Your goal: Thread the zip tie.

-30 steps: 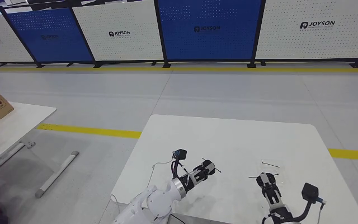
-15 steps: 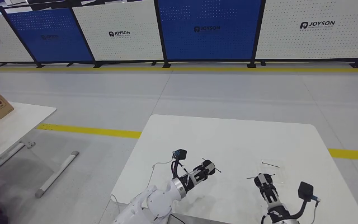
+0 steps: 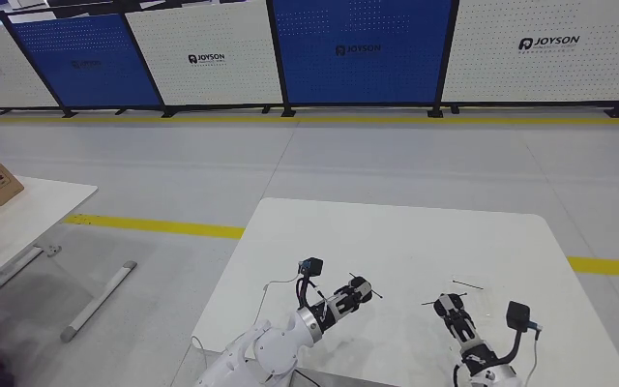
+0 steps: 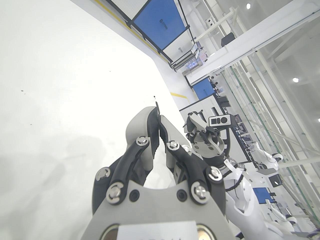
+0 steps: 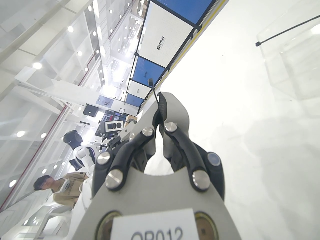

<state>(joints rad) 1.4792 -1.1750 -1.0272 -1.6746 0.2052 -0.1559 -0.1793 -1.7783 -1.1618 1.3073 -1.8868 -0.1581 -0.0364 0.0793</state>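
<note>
Pre-threading alignment is judged in hand: left jaws are clamped on one zip tie (image 4: 157,105), right jaws on a second zip tie (image 5: 152,86), held apart over the bench (image 3: 387,232), so a tip must be brought to a head next.

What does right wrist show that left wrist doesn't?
Right wrist, not left wrist: a clear tray on the table with a spare zip tie resting on it, and the head of the held zip tie poking past the fingertips of the right gripper.
Left wrist, not right wrist: the left gripper up close, shut on a thin black strip.
Both: the white table and the right gripper, which sits farther off in the left wrist view.
</note>
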